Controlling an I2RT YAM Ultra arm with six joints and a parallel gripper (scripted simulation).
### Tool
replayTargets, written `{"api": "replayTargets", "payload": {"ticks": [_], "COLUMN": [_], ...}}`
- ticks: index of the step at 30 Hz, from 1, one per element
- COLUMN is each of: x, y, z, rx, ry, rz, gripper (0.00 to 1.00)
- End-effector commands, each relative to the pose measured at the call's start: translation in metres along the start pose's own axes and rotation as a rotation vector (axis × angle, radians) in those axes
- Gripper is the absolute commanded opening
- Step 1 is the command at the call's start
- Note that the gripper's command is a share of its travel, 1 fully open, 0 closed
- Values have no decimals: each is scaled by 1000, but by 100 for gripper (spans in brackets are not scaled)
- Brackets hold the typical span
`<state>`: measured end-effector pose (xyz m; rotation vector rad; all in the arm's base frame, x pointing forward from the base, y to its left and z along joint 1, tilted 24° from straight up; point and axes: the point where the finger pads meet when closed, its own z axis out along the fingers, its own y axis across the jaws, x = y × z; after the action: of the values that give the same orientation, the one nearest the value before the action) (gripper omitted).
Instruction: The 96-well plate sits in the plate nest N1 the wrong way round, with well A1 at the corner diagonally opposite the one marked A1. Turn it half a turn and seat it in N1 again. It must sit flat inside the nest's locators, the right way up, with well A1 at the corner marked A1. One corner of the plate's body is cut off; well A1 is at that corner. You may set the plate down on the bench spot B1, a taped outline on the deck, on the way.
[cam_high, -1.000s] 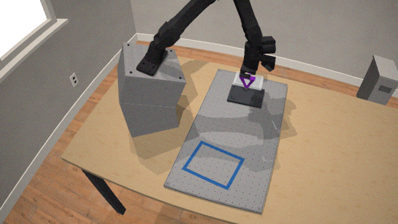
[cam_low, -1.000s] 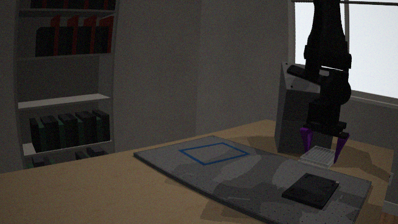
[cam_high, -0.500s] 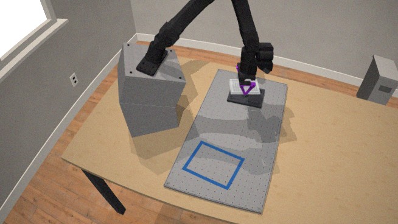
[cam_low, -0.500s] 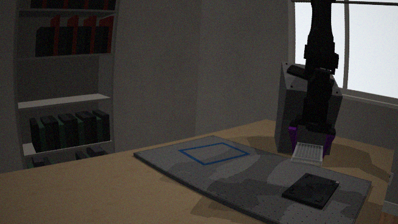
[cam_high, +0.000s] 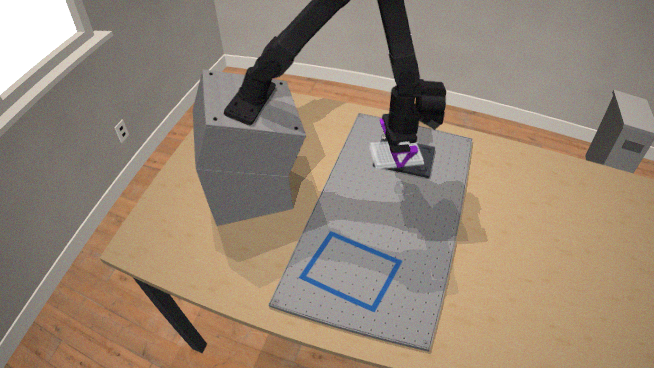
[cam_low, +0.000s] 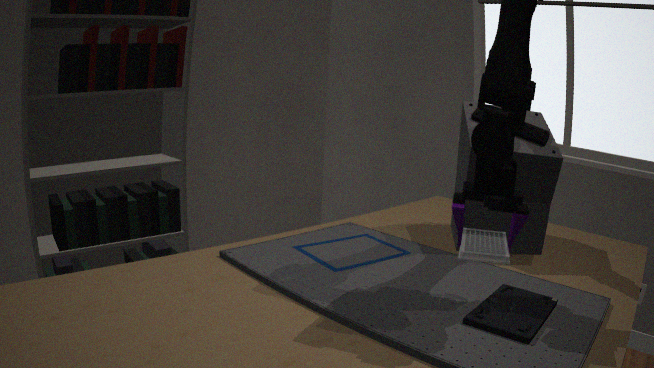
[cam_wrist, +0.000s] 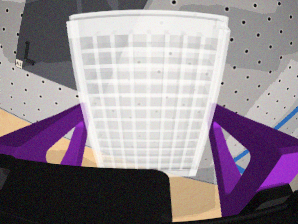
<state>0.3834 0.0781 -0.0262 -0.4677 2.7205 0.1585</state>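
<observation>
My gripper (cam_high: 400, 156), with purple fingers, is shut on the white 96-well plate (cam_high: 399, 156) and holds it in the air, level, well above the deck. In the exterior view the plate (cam_low: 484, 245) hangs between the fingers (cam_low: 487, 225), above and behind the dark nest N1 (cam_low: 510, 313), which stands empty. In the top view the plate partly covers the nest (cam_high: 417, 166). In the wrist view the plate (cam_wrist: 148, 92) fills the middle between the two fingers, with part of the nest at the upper left. I cannot make out the cut corner.
The blue taped outline B1 (cam_high: 350, 271) lies at the near end of the grey perforated deck (cam_high: 380, 225) and is empty. The arm's grey pedestal (cam_high: 247, 145) stands left of the deck. A grey box (cam_high: 622, 131) stands at the far right of the table.
</observation>
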Motion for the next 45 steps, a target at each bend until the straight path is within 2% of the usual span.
{"api": "replayTargets", "payload": {"ticks": [1, 45], "x": [-7, 65], "y": [-4, -117], "z": [-4, 3], "rx": [-2, 1], "ry": [-35, -33], "rz": [-31, -31], "gripper": [0, 0]}}
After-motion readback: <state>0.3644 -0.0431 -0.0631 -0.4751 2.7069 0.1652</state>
